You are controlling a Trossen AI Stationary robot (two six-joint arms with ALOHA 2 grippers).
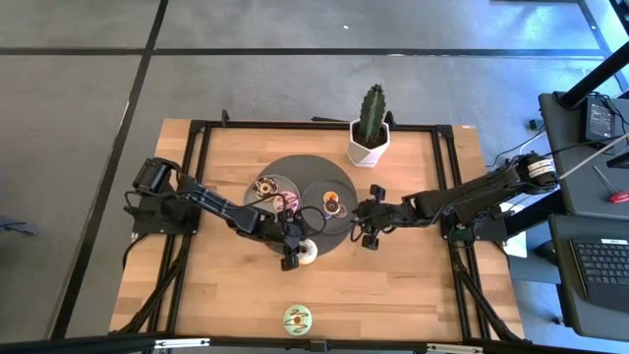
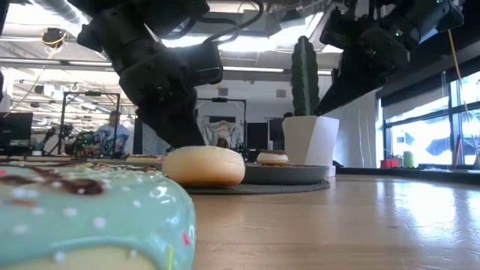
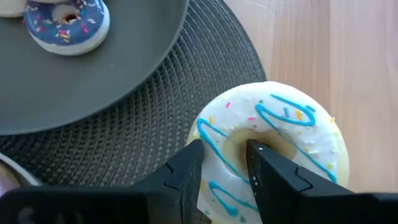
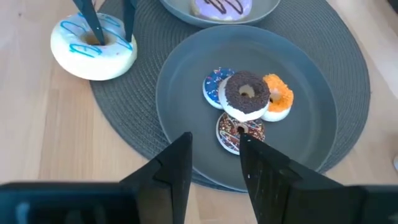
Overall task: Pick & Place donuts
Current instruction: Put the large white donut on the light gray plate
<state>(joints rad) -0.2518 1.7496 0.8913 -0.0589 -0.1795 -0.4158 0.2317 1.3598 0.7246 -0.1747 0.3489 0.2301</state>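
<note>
Now we see left gripper (image 3: 224, 165) pinching rim of white donut (image 3: 273, 146) w/ blue icing, on mat (image 3: 155, 124) edge by grey plate (image 3: 93, 81). Right gripper (image 4: 214, 155) hovers over plate, fingers slightly apart, holding nothing.

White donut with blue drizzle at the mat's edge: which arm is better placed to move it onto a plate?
Left. The left gripper already straddles the white donut's ring, one finger in its hole. The right gripper hovers over its plate's mini donuts.
</note>
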